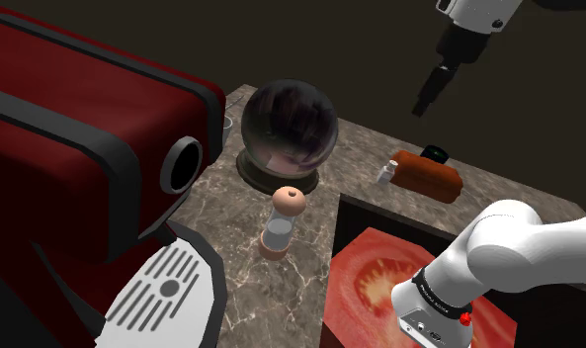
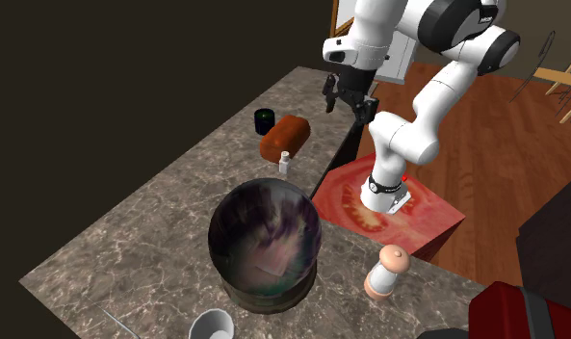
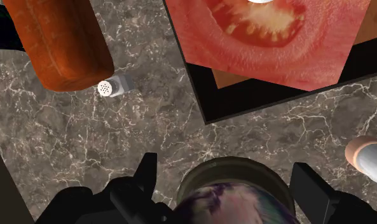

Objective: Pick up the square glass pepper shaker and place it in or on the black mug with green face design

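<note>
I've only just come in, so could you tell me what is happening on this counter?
The Franka arm's gripper hangs open and empty, high above the marble counter. The small shaker it is meant to pick up sits untouched on the counter beside a brown loaf, and the black mug stands on the other side of that loaf. Nothing has been grasped yet.

The arm (image 2: 445, 87) rises from its base, folds back at the elbow and carries the wrist high. The tool (image 1: 422, 104) hangs below the wrist, pointing steeply downward. Its two black fingers (image 3: 147, 177) stand well apart, jaws parted, with nothing clasped between them.
</note>
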`<action>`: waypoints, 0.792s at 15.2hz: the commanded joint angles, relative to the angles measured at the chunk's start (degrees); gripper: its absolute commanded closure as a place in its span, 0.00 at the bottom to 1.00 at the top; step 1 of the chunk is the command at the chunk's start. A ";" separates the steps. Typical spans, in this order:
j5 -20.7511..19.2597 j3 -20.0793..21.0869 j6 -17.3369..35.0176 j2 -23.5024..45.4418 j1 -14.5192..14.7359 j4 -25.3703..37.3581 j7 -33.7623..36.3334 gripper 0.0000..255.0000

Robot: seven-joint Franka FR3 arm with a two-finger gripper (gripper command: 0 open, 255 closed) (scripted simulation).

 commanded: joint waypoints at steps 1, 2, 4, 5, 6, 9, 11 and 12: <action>0.00 0.00 0.00 0.00 0.00 0.00 0.00 0.00; -0.50 -0.96 1.24 0.29 -0.25 -1.24 -0.72 0.00; -1.52 -2.90 3.75 1.08 -0.78 -3.55 -2.14 0.00; -2.03 -3.86 5.03 1.57 -1.08 -4.62 -2.85 0.00; -2.55 -4.83 6.32 2.14 -1.38 -5.63 -3.56 0.00; -4.10 -7.74 10.31 4.29 -2.38 -8.30 -5.65 0.00; -5.12 -9.69 13.04 6.11 -3.07 -9.77 -7.03 0.00; -5.62 -10.67 14.43 7.13 -3.41 -10.41 -7.71 0.00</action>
